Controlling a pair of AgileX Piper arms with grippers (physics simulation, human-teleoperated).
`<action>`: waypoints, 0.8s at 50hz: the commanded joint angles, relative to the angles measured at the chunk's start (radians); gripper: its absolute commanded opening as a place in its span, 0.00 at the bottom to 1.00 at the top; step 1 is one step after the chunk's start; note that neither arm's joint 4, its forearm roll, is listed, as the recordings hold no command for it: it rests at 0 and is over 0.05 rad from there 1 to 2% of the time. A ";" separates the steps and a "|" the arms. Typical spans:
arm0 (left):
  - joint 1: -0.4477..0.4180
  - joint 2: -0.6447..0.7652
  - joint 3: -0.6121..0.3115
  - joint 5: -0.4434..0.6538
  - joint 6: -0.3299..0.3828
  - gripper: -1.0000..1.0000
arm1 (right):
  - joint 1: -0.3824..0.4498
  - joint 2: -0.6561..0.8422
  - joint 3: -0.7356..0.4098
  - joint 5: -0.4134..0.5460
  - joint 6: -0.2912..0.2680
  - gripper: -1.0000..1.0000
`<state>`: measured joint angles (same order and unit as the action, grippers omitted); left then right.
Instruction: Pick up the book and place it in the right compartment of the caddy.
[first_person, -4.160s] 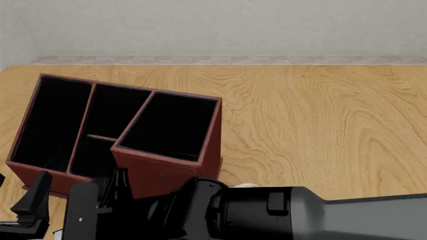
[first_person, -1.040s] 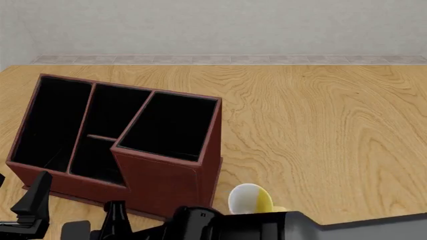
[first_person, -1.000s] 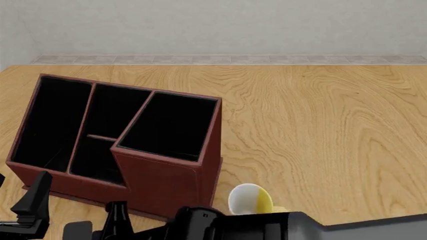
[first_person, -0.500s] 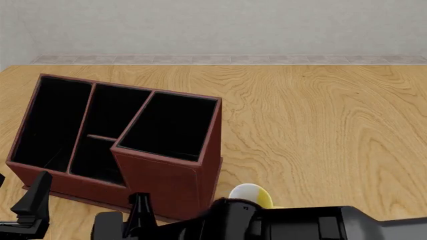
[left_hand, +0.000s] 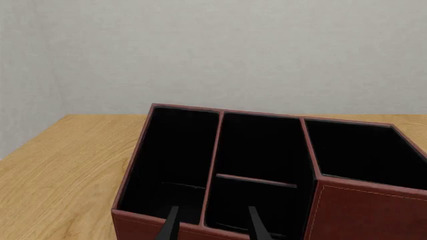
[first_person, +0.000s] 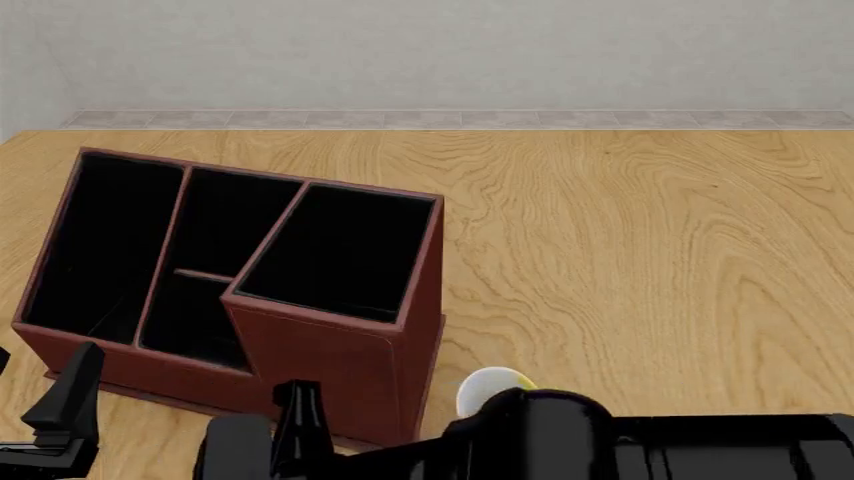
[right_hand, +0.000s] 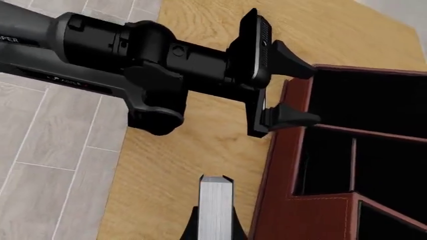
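**Book held on edge beside the caddy's near wall**

Left wrist view: one dark red-brown leather-look caddy (left_hand: 267, 170) with a black interior fills the lower half, standing on the light wooden worktop (left_hand: 60, 165) with a grey wall behind. Four sections can be counted: a long narrow one, two small middle ones split by a low divider, and the tall-walled right compartment (left_hand: 363, 157), cut off at the frame's edge. The two thin fingertips of the left gripper (left_hand: 210, 227) poke in apart, nothing between them, close to the caddy's near rim.

Front view: the caddy (first_person: 334, 370) sits toward the worktop's near-left corner, turned a little askew, its right compartment (first_person: 340, 250) nearest the middle. The rest of the worktop (first_person: 641, 250) runs bare wood to the far edge. A white-and-yellow mug (first_person: 491, 388) stands just beside the caddy's near right corner, mostly hidden behind the bulky black right arm (first_person: 601, 450) crossing the near edge. The left gripper (first_person: 60, 410) shows only partly at the near-left corner. I cannot make out the book here.

Right wrist view: the right gripper (right_hand: 215, 225) is clenched on one thin book with black cover and white page edges (right_hand: 216, 202), held on edge just beside the caddy's (right_hand: 280, 200) outer wall, outside every section. Beyond it the left gripper (right_hand: 283, 85) hangs with jaws parted at the caddy's rim. Grey floor tiles (right_hand: 47, 165) lie past the worktop's edge.
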<state>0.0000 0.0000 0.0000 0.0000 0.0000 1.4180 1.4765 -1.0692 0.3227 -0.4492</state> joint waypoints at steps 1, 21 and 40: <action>0.000 0.000 0.000 0.000 0.000 1.00 | 0.036 -0.062 -0.043 0.061 0.093 0.00; 0.000 0.000 0.000 0.000 0.000 1.00 | 0.048 -0.161 -0.093 0.194 0.117 0.00; 0.000 0.000 0.000 0.000 0.000 1.00 | -0.016 -0.289 -0.118 0.305 0.076 0.00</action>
<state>0.0000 0.0000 0.0000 0.0000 0.0000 1.4338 1.2599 -1.1597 0.5746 -0.3885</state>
